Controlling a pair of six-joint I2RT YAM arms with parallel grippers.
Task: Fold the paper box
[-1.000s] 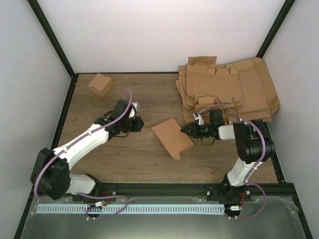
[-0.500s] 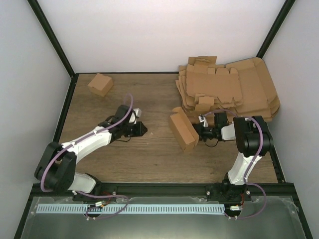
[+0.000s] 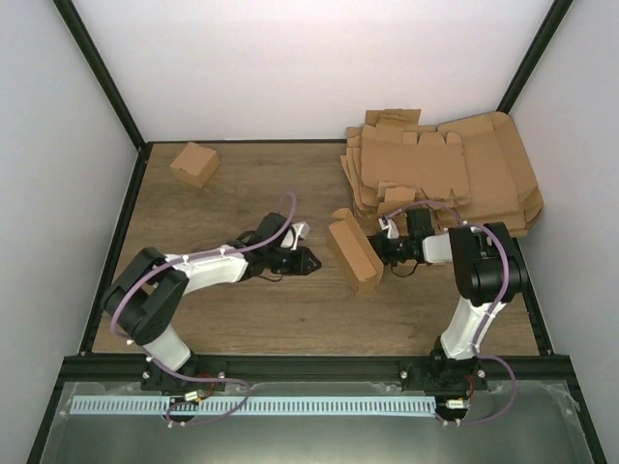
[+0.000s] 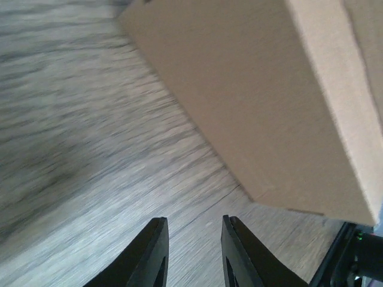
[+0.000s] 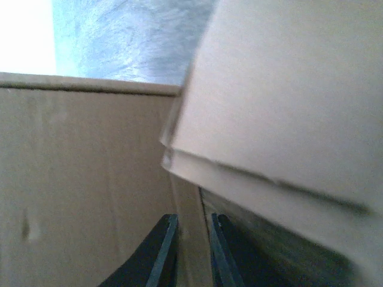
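the paper box (image 3: 353, 253) stands tilted on edge mid tabletop (image 3: 232, 203); the right fingers (image 3: 380, 255) are closing at its wall, the left fingers (image 3: 309, 259) sit slightly apart, empty, just beside it

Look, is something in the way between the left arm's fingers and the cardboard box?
No, nothing visible. Only bare wooden table lies between the open fingers of the left gripper and the paper box. The right gripper is closing at the box's other side, out of the way.

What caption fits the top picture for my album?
Right gripper closes in on the half-folded paper box; left gripper hovers open beside it.
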